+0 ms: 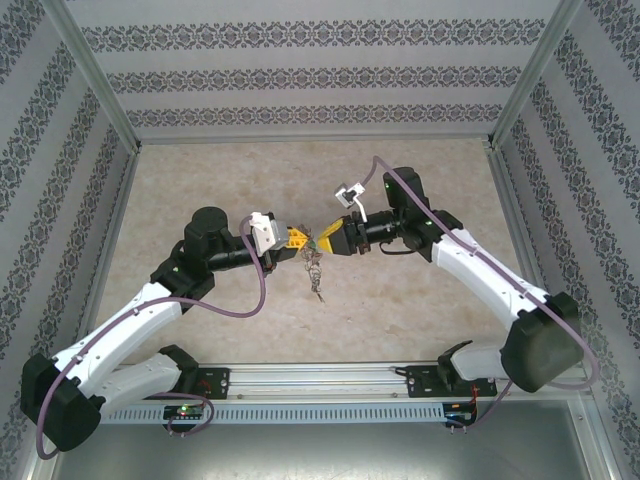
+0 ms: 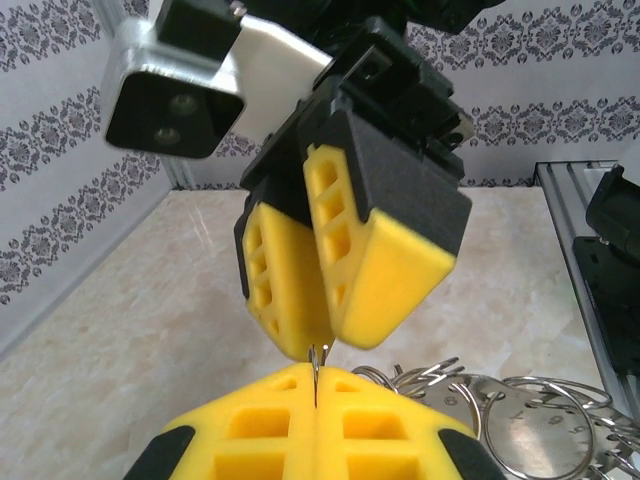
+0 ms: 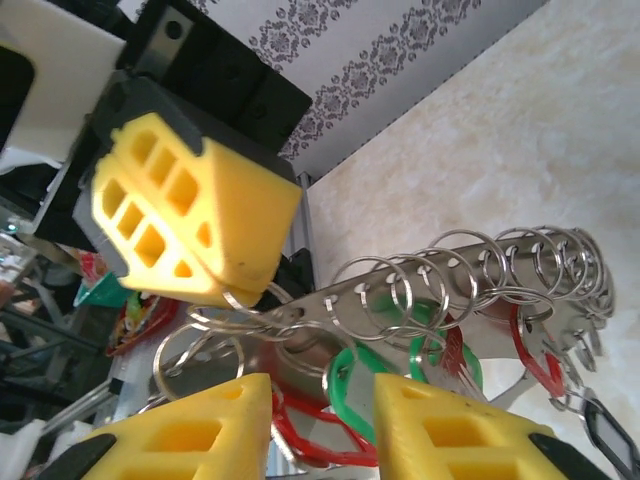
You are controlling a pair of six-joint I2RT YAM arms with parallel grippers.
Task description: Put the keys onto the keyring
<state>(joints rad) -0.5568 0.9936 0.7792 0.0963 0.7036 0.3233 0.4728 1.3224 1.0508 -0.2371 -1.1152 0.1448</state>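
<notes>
Table point(image 1: 200, 180): my two grippers meet over its middle. There is bare top on every side of them, the patterned walls point(image 1: 60, 150) are well apart, and the rail point(image 1: 320, 378) sits back by my bases.

Left gripper point(image 1: 303, 240): pinched fully together, with a thin wire of the keyring point(image 1: 314, 262) clamped at the very tips. From the left wrist that wire point(image 2: 316, 362) stands straight up out of the seam between my pads, poking at the tips of the right gripper point(image 2: 325, 340) just ahead.

Right gripper point(image 3: 320, 385): fingers part way apart, nothing between them that I can see. The left gripper point(image 3: 240, 285) is just beyond and left of them.

Keyring point(image 3: 400, 290): a flat metal strip strung with many split rings. Its long axis runs from the left gripper's tip up and to the right, away past my right finger. In the top view the bunch hangs off the fingertips toward my bases, above the table.

Keys point(image 3: 352, 372): green and red heads dangle under the strip, right behind my right fingers' gap. A dark one point(image 3: 605, 430) is at the far right end.
</notes>
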